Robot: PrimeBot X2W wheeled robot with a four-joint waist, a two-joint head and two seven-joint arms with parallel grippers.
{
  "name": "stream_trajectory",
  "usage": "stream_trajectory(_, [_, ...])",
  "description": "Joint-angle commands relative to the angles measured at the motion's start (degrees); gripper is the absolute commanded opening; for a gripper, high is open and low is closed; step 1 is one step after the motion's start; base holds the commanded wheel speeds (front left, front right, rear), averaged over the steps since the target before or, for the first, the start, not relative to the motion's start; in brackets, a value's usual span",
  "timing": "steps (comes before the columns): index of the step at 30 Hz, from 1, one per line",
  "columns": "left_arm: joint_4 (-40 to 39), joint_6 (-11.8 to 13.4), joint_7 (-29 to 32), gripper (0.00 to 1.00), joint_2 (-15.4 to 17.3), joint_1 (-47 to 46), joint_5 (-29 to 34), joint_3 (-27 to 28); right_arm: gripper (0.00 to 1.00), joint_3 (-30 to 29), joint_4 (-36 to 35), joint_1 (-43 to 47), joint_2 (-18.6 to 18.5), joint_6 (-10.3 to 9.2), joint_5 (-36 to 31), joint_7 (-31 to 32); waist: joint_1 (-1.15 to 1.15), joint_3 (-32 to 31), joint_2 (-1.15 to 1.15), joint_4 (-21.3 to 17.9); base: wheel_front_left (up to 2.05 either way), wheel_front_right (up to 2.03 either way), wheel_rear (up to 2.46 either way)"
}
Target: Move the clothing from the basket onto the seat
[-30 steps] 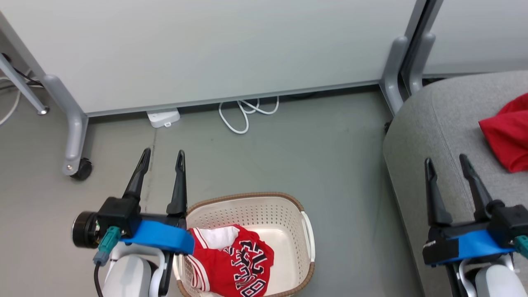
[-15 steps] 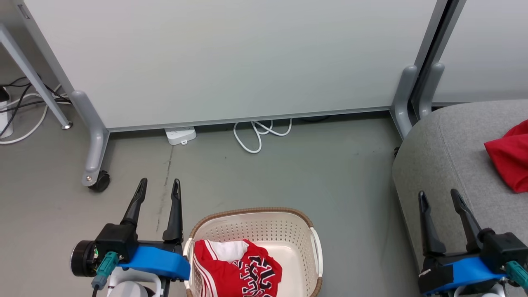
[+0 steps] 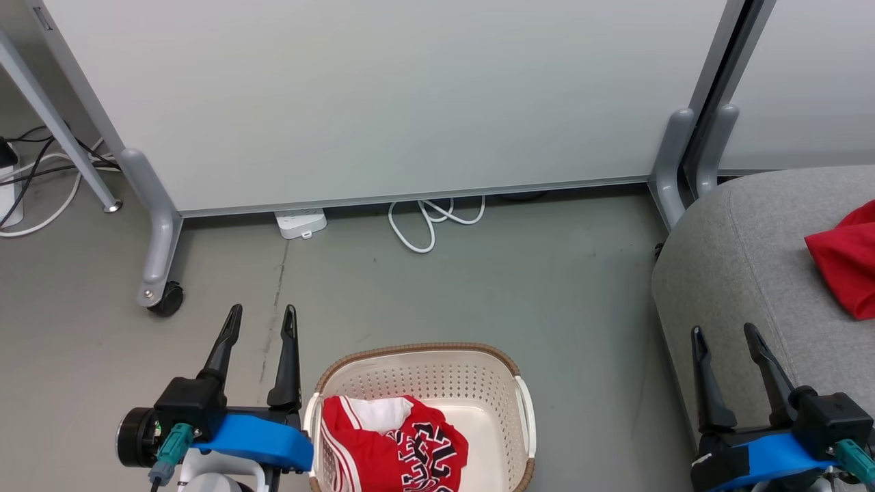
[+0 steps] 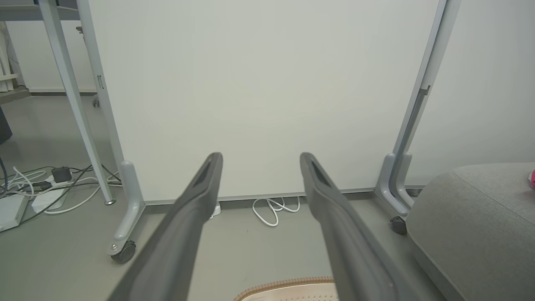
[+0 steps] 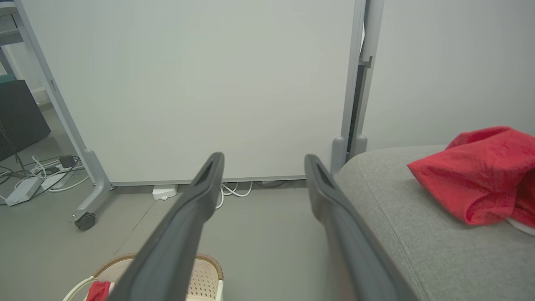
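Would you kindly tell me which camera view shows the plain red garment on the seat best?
The right wrist view: the plain red garment lies close and large on the seat, its folds clear. The head view cuts it off at the right edge; the left wrist view catches just a sliver at its right edge.

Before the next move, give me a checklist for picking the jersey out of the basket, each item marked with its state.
1. Left gripper, jaws apart and empty: ok.
2. Right gripper, jaws apart and empty: ok.
3. The jersey lies exposed in the laundry basket, nothing on top of it: ok.
4. A gripper lined up over the jersey: not ok; the left one is beside the basket's left rim, the right one is by the seat's edge.
5. Free space on the grey seat beside the plain red garment: ok.
6. More clothing hidden under the jersey: cannot tell.
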Motion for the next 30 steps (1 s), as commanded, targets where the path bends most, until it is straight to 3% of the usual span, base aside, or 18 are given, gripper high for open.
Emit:
stream_trajectory(1, [0.07,-0.09,-0.17,1.00,-0.07,-0.63,0.02,0.29,1.00,-0.01,-0.24,0.18,0.17,0.01,-0.06,-0.18,0.00,0.11,0.00,-0.02,0.00,0.00,0.00])
stream_trajectory(16, [3.87,-0.70,-0.16,1.00,0.01,-6.88,1.67,-3.30,1.00,1.62,-1.11,-4.18,0.17,0.01,-0.49,-0.18,0.00,5.35,0.00,-2.76,0.00,0.00,0.00])
stream_trajectory(30, [19.17,-0.62,-0.17,1.00,8.36,-21.73,-0.29,-19.63,1.00,5.65,-3.49,-15.72,-0.05,0.01,-1.18,-0.18,0.00,18.68,0.00,-10.17,0.00,0.00,0.00])
